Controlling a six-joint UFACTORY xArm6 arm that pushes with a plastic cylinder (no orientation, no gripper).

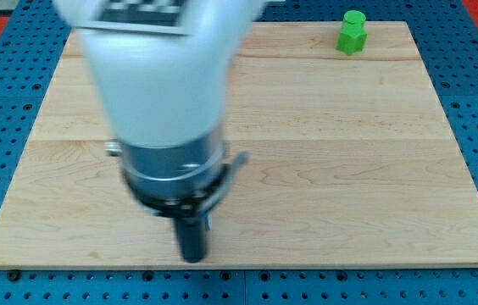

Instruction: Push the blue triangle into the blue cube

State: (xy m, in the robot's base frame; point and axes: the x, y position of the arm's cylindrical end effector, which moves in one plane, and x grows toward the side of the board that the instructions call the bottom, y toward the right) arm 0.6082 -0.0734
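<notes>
- Tip [193, 257] near board's [349, 169] bottom edge, left of centre; sliver of blue touching its right.
- Green block [352, 32] at top right, well apart.
- No claw; rod only.

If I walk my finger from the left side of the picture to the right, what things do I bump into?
wooden board edge → my arm, with my tip and a sliver of blue beside it → green block at the view's top right.
</notes>
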